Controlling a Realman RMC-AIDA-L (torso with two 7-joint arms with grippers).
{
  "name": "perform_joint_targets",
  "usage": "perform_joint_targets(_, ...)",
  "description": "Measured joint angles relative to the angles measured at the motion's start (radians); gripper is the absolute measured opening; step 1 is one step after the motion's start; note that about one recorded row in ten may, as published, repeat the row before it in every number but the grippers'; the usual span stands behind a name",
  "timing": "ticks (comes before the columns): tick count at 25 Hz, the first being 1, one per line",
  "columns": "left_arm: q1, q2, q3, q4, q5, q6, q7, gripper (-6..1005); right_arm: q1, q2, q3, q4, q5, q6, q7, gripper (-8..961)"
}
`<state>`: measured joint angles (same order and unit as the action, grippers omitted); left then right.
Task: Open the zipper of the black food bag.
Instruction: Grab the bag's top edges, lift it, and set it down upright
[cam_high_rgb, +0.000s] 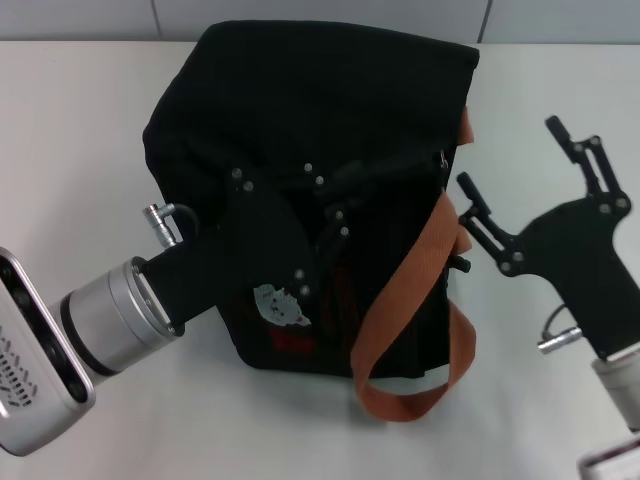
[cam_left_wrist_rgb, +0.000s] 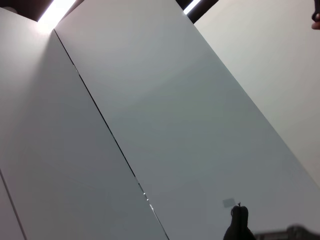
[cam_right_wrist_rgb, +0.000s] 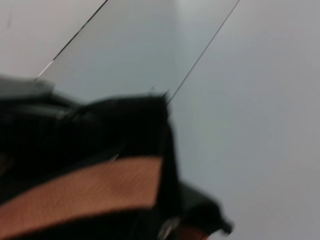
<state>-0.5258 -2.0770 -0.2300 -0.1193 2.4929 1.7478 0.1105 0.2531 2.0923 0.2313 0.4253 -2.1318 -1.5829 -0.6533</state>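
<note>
Left gripper (cam_high_rgb: 335, 215), grip unreadable, sits against the bag (cam_high_rgb: 300, 130); right gripper (cam_high_rgb: 520, 170) gapes wide at its 3 o'clock.

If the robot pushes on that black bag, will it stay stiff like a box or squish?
Probably squish. The black food bag looks like soft fabric, and its front bunches where the left end effector is against it. The orange strap lies in a loose loop on the table, so it is likely floppy. The bag's wide base probably won't tip easily.

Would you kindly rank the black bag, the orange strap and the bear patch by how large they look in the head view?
1. Black bag, by far the largest.
2. Orange strap, a long loop down the bag's side.
3. Bear patch, small, on the bag beside the left pincer.
</note>
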Motion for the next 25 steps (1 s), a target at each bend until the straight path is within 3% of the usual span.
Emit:
perform_joint_targets(3, 0.001, 0.001, 0.0, 0.002, 0.0, 0.003, 0.0, 110, -0.019, 0.0, -0.007, 0.008, -0.008, -0.142, 0.002, 832)
perform_joint_targets(7, 0.001, 0.0, 0.0, 0.005, 0.0, 0.003, 0.0, 109, 0.007, 0.0, -0.006, 0.014, -0.009, -0.18, 0.002, 832)
perform_joint_targets(13, 0.0, 0.0, 0.0, 0.002, -0.002, -0.001, 0.013, 109, 0.116, 0.0, 0.005, 0.002, -0.002, 0.02, 0.017, 831)
perform_joint_targets(15, 0.0, 0.0, 0.0, 0.002, -0.002, -0.001, 0.018, 109, 0.118, 0.0, 0.005, 0.001, -0.002, 0.04, 0.019, 831)
perform_joint_targets(25, -0.009, 0.002, -0.006, 0.001, 0.001, -0.002, 0.023, 109, -0.033, 0.0, -0.012, -0.004, -0.011, 0.008, 0.02, 830)
